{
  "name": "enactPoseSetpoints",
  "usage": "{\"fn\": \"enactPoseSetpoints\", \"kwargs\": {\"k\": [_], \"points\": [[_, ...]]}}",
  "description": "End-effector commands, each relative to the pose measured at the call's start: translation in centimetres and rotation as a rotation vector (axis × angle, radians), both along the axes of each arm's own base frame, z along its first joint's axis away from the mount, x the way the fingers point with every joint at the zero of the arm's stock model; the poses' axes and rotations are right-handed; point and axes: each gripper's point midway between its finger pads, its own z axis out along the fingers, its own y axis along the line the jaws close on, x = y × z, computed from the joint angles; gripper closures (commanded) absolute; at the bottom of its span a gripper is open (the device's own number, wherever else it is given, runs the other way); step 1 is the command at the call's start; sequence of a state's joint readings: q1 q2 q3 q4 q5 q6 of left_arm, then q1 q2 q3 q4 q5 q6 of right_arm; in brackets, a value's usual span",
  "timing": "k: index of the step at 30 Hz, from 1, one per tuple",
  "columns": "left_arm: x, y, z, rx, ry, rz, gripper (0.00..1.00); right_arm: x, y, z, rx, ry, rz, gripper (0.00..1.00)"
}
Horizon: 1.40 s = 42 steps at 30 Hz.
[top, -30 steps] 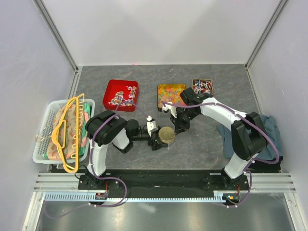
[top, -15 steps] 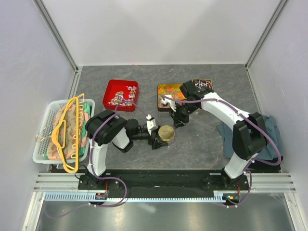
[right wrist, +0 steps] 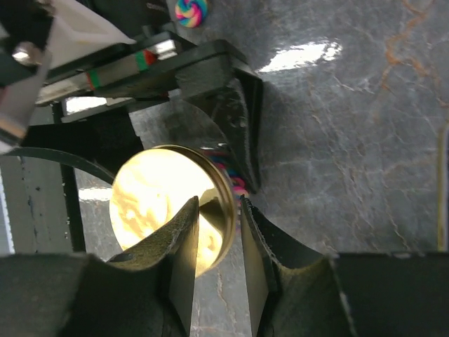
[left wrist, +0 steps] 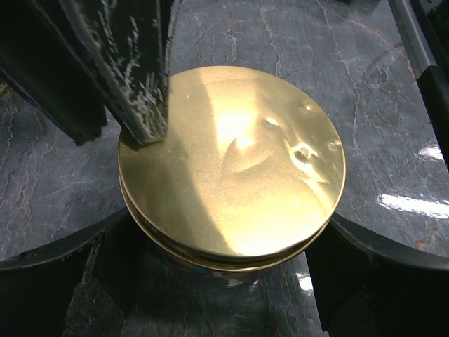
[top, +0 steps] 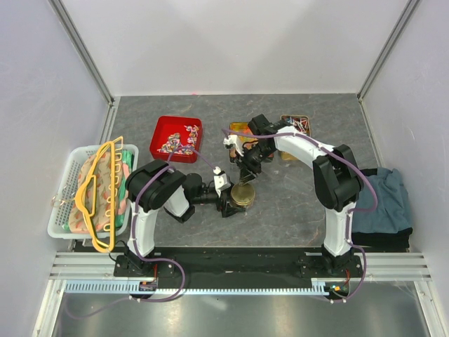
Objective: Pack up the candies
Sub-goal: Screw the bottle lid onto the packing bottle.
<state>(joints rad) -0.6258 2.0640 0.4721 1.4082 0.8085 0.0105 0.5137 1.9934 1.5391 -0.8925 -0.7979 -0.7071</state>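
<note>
The candies lie in a red tray (top: 163, 128) and in a small tin (top: 295, 125) at the back of the table. A round jar with a gold lid (top: 243, 195) (left wrist: 231, 161) (right wrist: 158, 196) stands mid-table, its side coloured under the rim. My left gripper (top: 240, 199) (left wrist: 228, 221) is shut on the jar, one finger (left wrist: 56, 274) pressed to each side. My right gripper (top: 247, 177) (right wrist: 219, 210) hangs over the jar with its jaws a little open. They straddle the lid's rim, one finger (left wrist: 137, 84) resting on the lid's top.
A flat orange-yellow tin (top: 238, 130) sits behind the right gripper, partly hidden. A white basket (top: 62, 226) with clothes and yellow hangers stands at the left. A blue-grey cloth (top: 386, 191) lies at the right wall. A small swirl-coloured sweet (right wrist: 191, 10) shows beyond the jar.
My right arm has swung left from beside the jar to above it, and its jaws have widened. The left gripper and the jar have stayed put.
</note>
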Motion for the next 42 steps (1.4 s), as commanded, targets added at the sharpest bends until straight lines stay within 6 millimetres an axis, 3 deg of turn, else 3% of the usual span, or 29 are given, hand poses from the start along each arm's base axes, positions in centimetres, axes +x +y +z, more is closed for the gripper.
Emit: {"fn": "enactPoseSetpoints", "kwargs": {"k": [1, 8, 18, 27, 35, 40, 42], "points": [[1.9, -0.4, 3.5, -0.124, -0.163, 0.056, 0.12, -0.7, 1.6, 1.8, 0.085, 0.005, 0.054, 0.63], [1.9, -0.4, 3.7, -0.126, -0.164, 0.059, 0.12, -1.7, 1.1, 0.9, 0.067, 0.032, 0.069, 0.72], [2.1, -0.3, 3.6, -0.122, -0.160, 0.073, 0.12, -3.3, -1.6, 0.3, 0.009, 0.057, 0.066, 0.84], [2.3, -0.3, 3.7, -0.123, -0.155, 0.082, 0.12, -5.0, -3.3, 1.1, -0.014, 0.052, 0.067, 0.85], [2.4, -0.2, 3.6, -0.121, -0.147, 0.086, 0.12, -7.5, -4.6, 0.4, -0.031, 0.093, 0.082, 0.87], [2.3, -0.3, 3.7, -0.123, -0.150, 0.083, 0.12, -7.2, -4.7, 1.7, -0.017, 0.046, 0.078, 0.86], [2.3, -0.3, 3.7, -0.123, -0.151, 0.083, 0.12, -6.2, -4.6, 2.3, -0.020, 0.014, 0.066, 0.86]]}}
